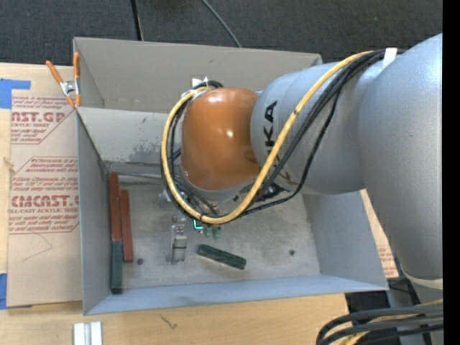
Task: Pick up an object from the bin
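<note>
My gripper point(177, 240) reaches down to the bin floor near the front middle, below the orange cover. A dark green flat bar point(222, 256) lies on the floor just right of it, slanting toward the front wall and apart from the gripper. Nothing shows in the gripper's grasp.
Along the left wall lie a long red-brown stick point(113, 208), a shorter red-brown stick point(126, 225) beside it, and a dark green stick point(116, 267) at the front left corner. The arm covers the back and right of the bin.
</note>
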You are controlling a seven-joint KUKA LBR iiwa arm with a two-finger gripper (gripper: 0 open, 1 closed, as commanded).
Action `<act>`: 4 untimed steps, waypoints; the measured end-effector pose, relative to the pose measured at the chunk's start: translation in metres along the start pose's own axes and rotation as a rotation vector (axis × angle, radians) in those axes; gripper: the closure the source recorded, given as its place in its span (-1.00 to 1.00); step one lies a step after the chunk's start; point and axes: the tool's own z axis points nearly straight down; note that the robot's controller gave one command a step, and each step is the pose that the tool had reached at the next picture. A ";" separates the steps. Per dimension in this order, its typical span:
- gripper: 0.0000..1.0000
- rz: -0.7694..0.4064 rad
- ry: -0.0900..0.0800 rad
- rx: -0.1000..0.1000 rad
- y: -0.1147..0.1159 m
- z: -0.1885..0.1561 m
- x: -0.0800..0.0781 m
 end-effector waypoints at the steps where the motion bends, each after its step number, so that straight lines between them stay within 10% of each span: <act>1: -1.00 0.002 -0.007 -0.001 -0.001 -0.004 -0.002; 4: -1.00 0.076 -0.006 -0.001 -0.134 0.037 0.020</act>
